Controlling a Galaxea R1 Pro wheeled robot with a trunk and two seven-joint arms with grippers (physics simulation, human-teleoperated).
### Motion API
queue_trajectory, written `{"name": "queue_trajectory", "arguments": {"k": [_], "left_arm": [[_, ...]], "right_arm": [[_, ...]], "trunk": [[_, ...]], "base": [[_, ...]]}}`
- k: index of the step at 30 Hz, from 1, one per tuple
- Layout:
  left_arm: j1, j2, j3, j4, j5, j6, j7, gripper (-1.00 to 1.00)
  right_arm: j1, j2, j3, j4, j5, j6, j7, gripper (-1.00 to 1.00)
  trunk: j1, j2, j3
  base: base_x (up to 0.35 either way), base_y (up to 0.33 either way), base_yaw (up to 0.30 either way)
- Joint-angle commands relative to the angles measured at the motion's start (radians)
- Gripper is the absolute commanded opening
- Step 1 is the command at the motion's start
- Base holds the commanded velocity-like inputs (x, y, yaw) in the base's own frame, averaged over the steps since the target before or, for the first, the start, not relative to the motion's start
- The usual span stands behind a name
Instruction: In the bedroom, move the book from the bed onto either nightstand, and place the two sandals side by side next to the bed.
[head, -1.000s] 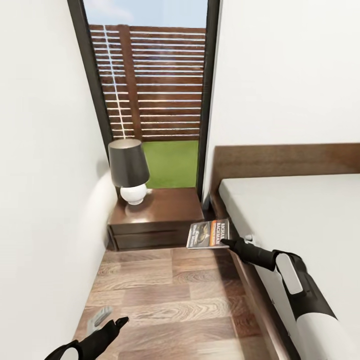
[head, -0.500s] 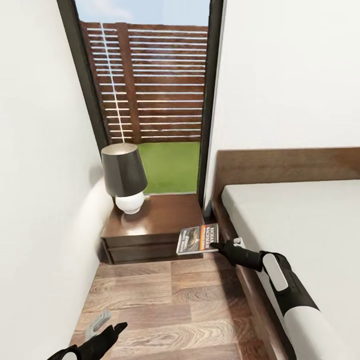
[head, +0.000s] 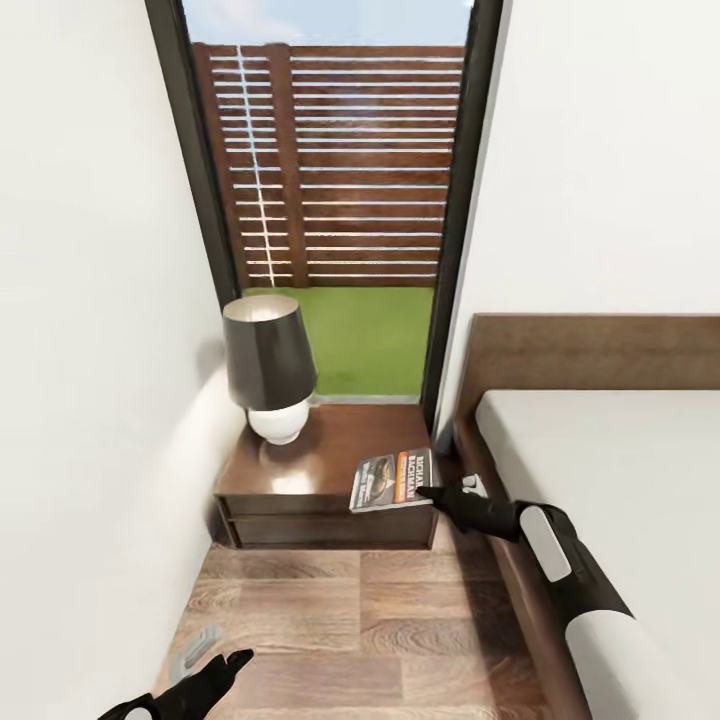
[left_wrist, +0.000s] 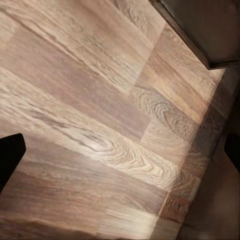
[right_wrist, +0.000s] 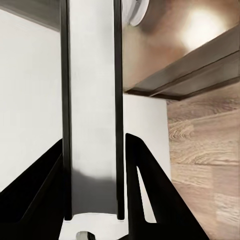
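Holding the small thin paperback book with a dark pictured cover and orange-and-white lettering (head: 392, 481) by its right edge, the black right gripper (head: 428, 493) is keeping its fingers closed on the cover at centre frame. In the right wrist view the black fingers (right_wrist: 145, 180) are flanking the pale edge of the book (right_wrist: 92, 125). The book is lying nearly flat, hanging over the front right corner of the low dark brown wooden nightstand with a glossy top (head: 330, 455); whether it is touching the top cannot be told. A dark-shaded lamp with a round white base (head: 270, 370) is occupying the nightstand's left part, well apart from the book. The black left gripper (head: 222, 668) is hovering at lower left over the brown wood-plank floor (head: 400, 620), fingers spread and empty. The paperback is probably light, thin and slightly flexible, so an edge pinch is likely letting the far end droop; the glossy top may be letting it slide.
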Motion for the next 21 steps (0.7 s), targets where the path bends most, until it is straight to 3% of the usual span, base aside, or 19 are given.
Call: {"name": "queue_trajectory", "arguments": {"k": [1,21], "left_arm": [[-0.001,0.001,-0.001,0.0,0.009,0.003,0.005,1.0],[-0.001,0.002,-0.003,0.026,0.007,0.003,0.006,1.0]], "right_arm": [[-0.001,0.0,-0.003,0.0,-0.002,0.006,0.007,-1.0],[0.0,-0.005,-0.004,0.0,-0.01,-0.042,0.011,-1.0]], "trunk": [[0.0,0.0,-0.001],[0.0,0.0,-0.001]], "base": [[0.329,0.0,0.137],[0.329,-0.035,0.028]]}}
